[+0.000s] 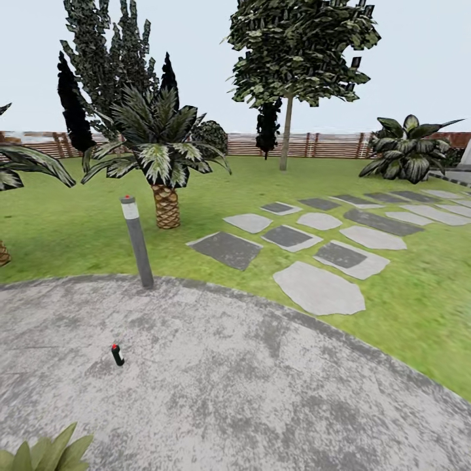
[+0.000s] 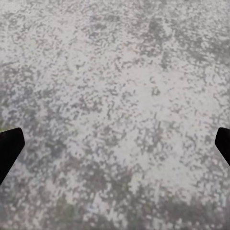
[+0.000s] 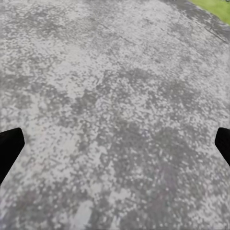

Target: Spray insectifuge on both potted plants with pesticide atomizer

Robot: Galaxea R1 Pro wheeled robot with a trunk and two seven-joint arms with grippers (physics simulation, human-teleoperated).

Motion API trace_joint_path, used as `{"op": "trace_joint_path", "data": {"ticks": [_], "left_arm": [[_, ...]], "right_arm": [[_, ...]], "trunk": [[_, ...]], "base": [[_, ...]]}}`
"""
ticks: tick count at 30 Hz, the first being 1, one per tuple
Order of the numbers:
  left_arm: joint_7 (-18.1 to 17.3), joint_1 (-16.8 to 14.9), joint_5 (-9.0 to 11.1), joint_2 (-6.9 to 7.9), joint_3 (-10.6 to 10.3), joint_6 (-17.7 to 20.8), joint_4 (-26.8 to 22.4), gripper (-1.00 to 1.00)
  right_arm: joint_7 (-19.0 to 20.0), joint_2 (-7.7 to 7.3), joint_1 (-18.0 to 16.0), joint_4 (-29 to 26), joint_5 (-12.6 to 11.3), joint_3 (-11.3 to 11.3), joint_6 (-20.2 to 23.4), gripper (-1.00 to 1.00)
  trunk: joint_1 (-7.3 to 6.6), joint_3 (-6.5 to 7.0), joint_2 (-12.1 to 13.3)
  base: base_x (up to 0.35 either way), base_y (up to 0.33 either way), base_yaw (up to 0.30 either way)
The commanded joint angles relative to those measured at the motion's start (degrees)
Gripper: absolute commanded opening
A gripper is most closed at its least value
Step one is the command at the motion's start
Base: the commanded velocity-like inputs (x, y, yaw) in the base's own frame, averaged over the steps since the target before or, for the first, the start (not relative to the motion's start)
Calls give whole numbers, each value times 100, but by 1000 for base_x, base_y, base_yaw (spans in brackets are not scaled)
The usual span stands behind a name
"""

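Right, from my head camera I see the round grey patio (image 1: 216,386) spread across the lower half, with green lawn (image 1: 405,307) beyond it and a brown slat fence (image 1: 327,145) along the far edge. The pesticide atomizer (image 1: 117,354) stands upright on the paving at lower left, a small dark bottle with a red spot at its top, well apart from everything else. A grey bollard lamp (image 1: 137,241) rises at the patio's rim behind it, and a palm (image 1: 159,157) with a scaly trunk grows on the grass just past that. Flat stepping stones (image 1: 318,288) run off to the right across the lawn. Some pale green leaves (image 1: 46,451) poke in at the bottom left corner. On my left wrist camera, the left claw (image 2: 115,148) is spread wide over mottled paving, holding nothing, its dark fingertips (image 2: 8,151) at either edge. On my right wrist camera, the right claw (image 3: 115,148) is likewise wide and empty above the paving, with a sliver of grass (image 3: 215,7) in one corner.
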Motion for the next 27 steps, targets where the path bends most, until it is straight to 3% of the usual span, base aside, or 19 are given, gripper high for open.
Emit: {"op": "trace_joint_path", "data": {"ticks": [1, 16, 27], "left_arm": [[2, -3, -3, 3, -17, -19, -1, 100], [-6, -3, -3, 3, -21, -19, -3, 100], [-10, -3, -3, 3, -25, -19, 2, 100]], "right_arm": [[-44, 0, -3, -1, 63, -1, -8, 100], [-44, 7, -3, -12, 64, -19, -8, 100], [-43, -43, -3, 25, 77, -27, -8, 100]], "trunk": [[0, -5, -2], [0, -5, -2], [0, -5, -2]], "base": [[30, 0, 9], [10, 0, 1], [317, -24, 0]]}}
